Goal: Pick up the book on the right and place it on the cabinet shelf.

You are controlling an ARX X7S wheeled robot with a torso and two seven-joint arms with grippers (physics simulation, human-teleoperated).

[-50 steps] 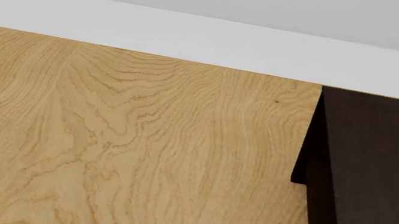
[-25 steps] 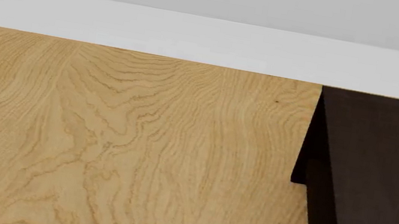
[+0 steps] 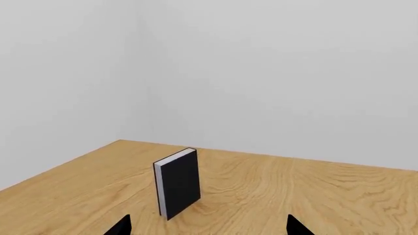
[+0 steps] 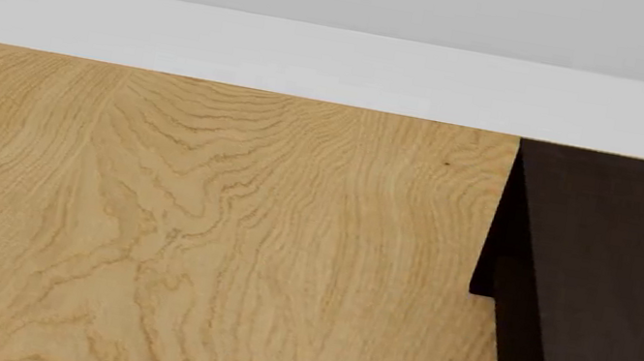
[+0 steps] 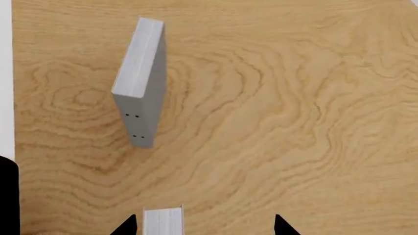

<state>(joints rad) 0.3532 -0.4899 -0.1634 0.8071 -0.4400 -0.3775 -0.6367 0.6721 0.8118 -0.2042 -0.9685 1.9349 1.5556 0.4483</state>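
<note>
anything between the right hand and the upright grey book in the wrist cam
Nearly bare. The right wrist view shows only wood-grain floor between the right hand and the upright grey book, though a second grey book sits by one fingertip.

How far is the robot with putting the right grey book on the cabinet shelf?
Nothing looks done yet. In the right wrist view, the right gripper is open above the floor, holding nothing; a grey book stands upright there, another's top shows at the edge. The cabinet holds no book. Grasping, lifting and placing remain.

Your left gripper (image 3: 207, 226) is showing only two black pointy tips. Your right gripper (image 5: 203, 226) is looking the same, black and pointy.
</note>
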